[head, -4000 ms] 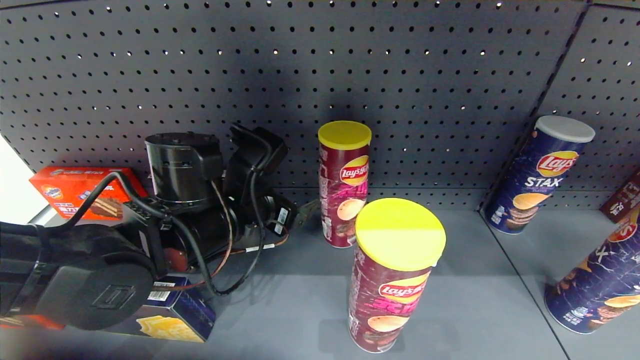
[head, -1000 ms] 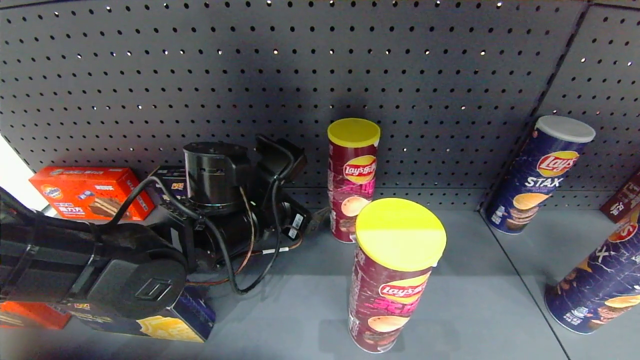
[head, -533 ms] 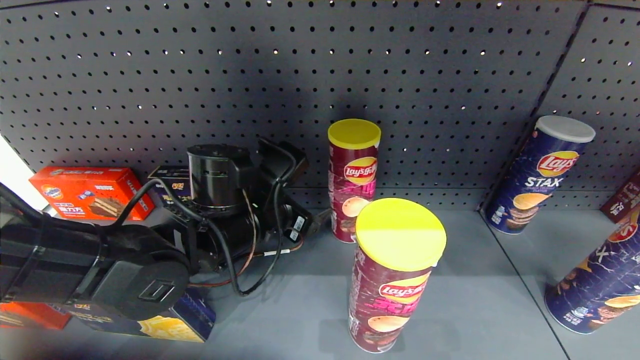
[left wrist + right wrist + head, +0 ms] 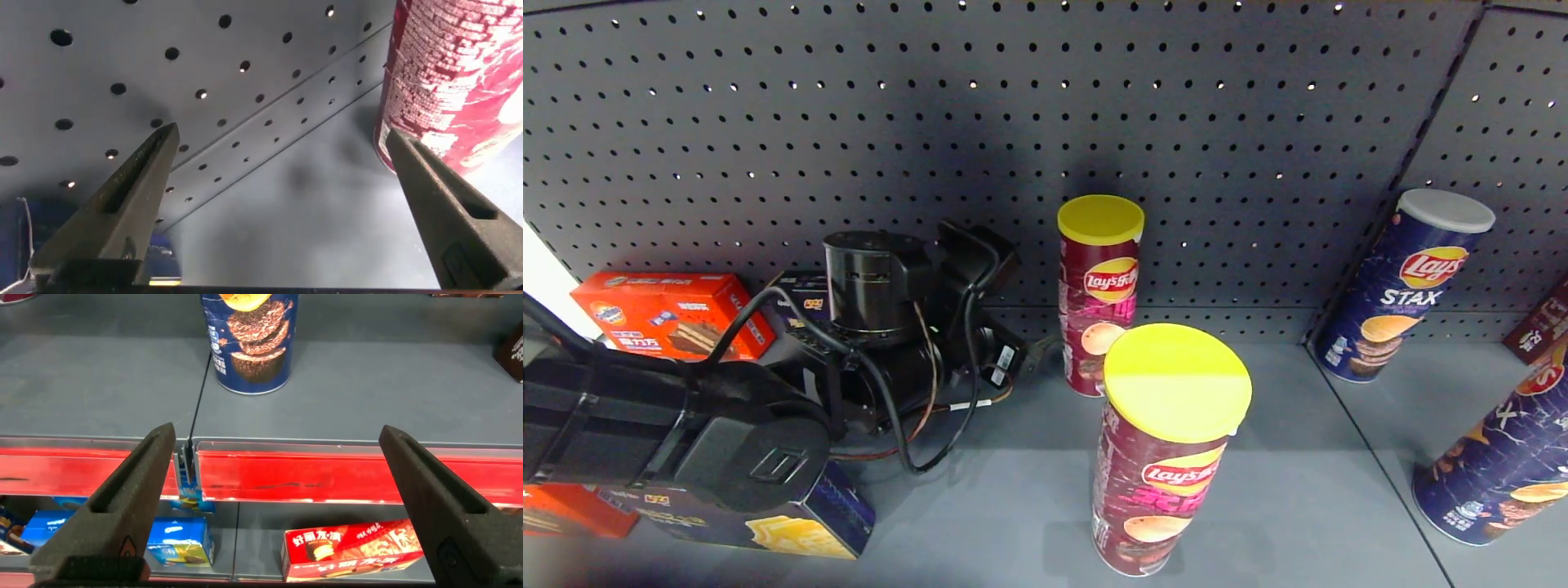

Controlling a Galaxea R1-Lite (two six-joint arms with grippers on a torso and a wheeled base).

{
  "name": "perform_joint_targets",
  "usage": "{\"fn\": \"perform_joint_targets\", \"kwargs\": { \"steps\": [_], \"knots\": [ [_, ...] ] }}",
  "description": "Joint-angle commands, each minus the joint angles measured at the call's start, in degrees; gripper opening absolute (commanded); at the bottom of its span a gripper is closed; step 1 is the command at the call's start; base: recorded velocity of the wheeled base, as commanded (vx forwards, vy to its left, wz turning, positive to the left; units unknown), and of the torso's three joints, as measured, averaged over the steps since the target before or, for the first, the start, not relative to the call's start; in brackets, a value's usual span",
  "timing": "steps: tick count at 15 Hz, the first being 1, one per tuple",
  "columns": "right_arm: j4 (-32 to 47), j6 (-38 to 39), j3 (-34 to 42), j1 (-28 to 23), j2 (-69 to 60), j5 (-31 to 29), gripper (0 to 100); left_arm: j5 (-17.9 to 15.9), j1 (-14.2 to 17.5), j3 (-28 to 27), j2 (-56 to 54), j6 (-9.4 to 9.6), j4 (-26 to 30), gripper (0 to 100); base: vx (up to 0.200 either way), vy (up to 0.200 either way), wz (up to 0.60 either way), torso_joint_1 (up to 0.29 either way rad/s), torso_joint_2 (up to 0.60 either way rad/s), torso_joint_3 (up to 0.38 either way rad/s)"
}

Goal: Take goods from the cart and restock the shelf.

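Dim shelf (image 4: 1013,490), lit from the near side; far can (image 4: 1100,286) casts soft shadow on pegboard (image 4: 849,122); white glare far left; edges bow.

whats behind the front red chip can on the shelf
A second red chip can stands behind it, by the pegboard wall. The front can's lid hides part of its lower side.

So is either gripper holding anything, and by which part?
Nothing is held. The left gripper is open, the rear red chip can beside one finger; the right gripper is open and empty.
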Motion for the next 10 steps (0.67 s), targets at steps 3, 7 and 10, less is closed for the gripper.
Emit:
{"fn": "perform_joint_targets", "kwargs": {
  "steps": [3,7,10],
  "knots": [
    [0.0,0.0,0.0,0.0,0.1,0.0,100,0.0,-0.4,-1.3,1.4,-0.01,0.1,100,0.0,0.0,0.0,0.0,0.0,0.0],
    [0.0,0.0,0.0,0.0,0.1,0.0,100,-0.1,-1.1,-1.7,1.8,-0.01,0.2,100,0.0,0.0,0.0,0.0,0.0,0.0],
    [0.0,0.0,0.0,0.0,0.1,0.0,100,0.0,-1.5,-2.3,2.4,-0.01,0.2,100,0.0,0.0,0.0,0.0,0.0,0.0]
  ]
}}
